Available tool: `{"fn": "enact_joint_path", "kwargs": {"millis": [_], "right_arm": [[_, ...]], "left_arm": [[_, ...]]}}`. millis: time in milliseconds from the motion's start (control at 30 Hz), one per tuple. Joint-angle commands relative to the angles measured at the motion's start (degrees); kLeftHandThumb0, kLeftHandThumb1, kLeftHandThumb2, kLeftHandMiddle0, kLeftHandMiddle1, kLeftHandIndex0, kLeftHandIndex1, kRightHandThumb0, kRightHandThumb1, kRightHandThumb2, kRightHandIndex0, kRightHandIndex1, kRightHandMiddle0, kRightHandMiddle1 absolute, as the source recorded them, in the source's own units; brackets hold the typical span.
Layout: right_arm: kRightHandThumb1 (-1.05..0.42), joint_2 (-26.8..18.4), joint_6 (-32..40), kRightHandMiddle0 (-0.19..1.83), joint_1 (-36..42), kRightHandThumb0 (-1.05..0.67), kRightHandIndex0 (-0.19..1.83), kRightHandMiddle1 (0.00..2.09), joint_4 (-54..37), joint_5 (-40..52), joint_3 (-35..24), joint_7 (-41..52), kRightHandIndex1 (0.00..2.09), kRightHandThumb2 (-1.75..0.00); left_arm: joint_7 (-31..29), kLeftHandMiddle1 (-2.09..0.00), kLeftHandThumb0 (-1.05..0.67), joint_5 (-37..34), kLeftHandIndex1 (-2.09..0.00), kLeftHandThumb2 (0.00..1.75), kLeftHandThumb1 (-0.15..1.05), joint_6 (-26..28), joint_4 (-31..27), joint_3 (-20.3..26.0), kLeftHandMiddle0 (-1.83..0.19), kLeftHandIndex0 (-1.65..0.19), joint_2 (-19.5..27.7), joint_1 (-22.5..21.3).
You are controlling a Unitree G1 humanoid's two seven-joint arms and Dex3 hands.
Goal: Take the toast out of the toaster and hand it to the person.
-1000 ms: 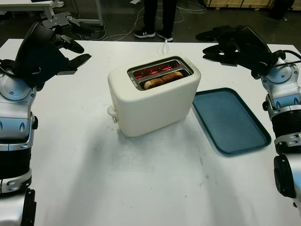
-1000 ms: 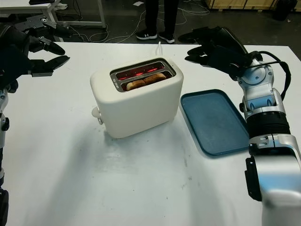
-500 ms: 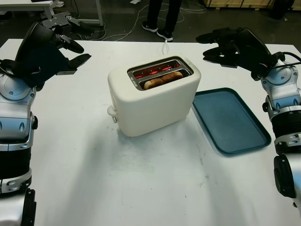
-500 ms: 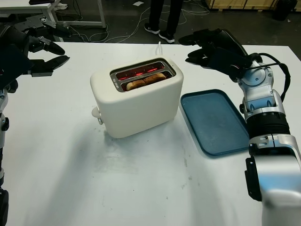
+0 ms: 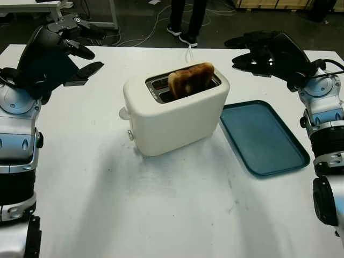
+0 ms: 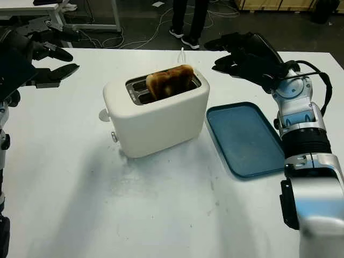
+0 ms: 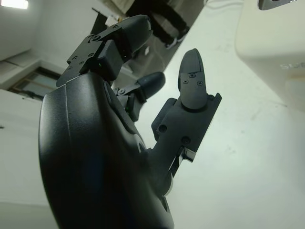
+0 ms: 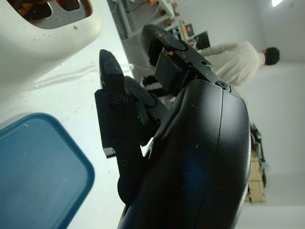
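The left hand (image 5: 64, 51) hung above the white table (image 5: 161, 204) at about ten o'clock from the toaster (image 5: 174, 115), well apart from it, open and holding nothing. In the left wrist view its fingers (image 7: 193, 81) reached out over bare tabletop, with a corner of the toaster's cream shell at the far side.

The toaster stood near the middle of the table, turned slightly askew. A slice of toast (image 5: 191, 79) stood upright in the nearer slot, well browned, with most of its height showing above the top of the shell. The farther slot looked dark; what lay in it could not be made out. A small knob jutted from the toaster's side at nine o'clock.

At three o'clock from the toaster, just beside it, lay a blue tray (image 5: 263, 137) with nothing on it.

The right hand (image 5: 263, 51) hovered at about one o'clock from the toaster, above the far end of the tray, open and grasping nothing. Beyond the table's far edge, at twelve o'clock, a person's legs and shoes (image 5: 183, 21) stood on the dark floor.
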Motion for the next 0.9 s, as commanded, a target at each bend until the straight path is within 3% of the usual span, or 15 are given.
{"fn": "enact_joint_path", "kwargs": {"millis": [0, 300, 433, 533, 733, 867], "right_arm": [[-0.92, 0.3, -0.3, 0.75, -0.3, -0.25, 0.89, 0.0, 0.4, 0.4, -0.1, -0.4, 0.03, -0.06], [-0.83, 0.1, -0.2, 0.73, -2.4, -0.27, 0.8, 0.01, -4.1, 3.1, -2.3, 0.0, 0.01, 0.0], [-0.76, 0.4, 3.9, 0.73, -4.6, -0.28, 0.8, 0.01, -10.6, 6.7, -4.1, 2.0, 0.01, 0.0], [-0.7, 1.0, 4.4, 0.74, -6.5, -0.43, 0.8, 0.02, -13.6, 8.9, -4.4, 3.6, 0.03, -0.01], [-0.64, 2.4, 7.4, 0.73, -7.6, -0.46, 0.75, 0.02, -17.1, 11.3, -1.7, 9.9, 0.02, 0.0], [-0.64, 3.2, 5.9, 0.71, -8.0, -0.59, 0.73, 0.01, -15.7, 8.1, 1.4, 10.8, 0.01, 0.0]], "left_arm": [[0.0, -1.12, -0.15, 0.4, -0.83, 0.53, 0.65, -0.8, 0.3, -0.3, -0.36, -0.38, 0.4, 0.3], [0.1, -1.11, -0.12, -0.3, -0.83, 0.53, 0.66, 0.8, -0.4, 0.2, -0.35, -0.37, -0.3, 0.3], [0.3, -1.11, -0.16, -0.2, -0.83, 0.53, 0.67, 0.2, -0.2, 0.1, -0.33, -0.37, -0.2, 0.5], [0.3, -1.11, -0.15, -0.2, -0.82, 0.53, 0.67, 1.5, -0.8, 0.1, -0.32, -0.37, -0.4, 0.4], [0.0, -1.12, -0.15, -0.1, -0.83, 0.53, 0.66, -0.3, -0.2, 0.1, -0.34, -0.37, 0.0, 0.4], [0.0, -1.12, -0.17, 0.4, -0.84, 0.54, 0.66, -0.7, 0.0, -0.2, -0.34, -0.37, 0.4, 0.4]]}}
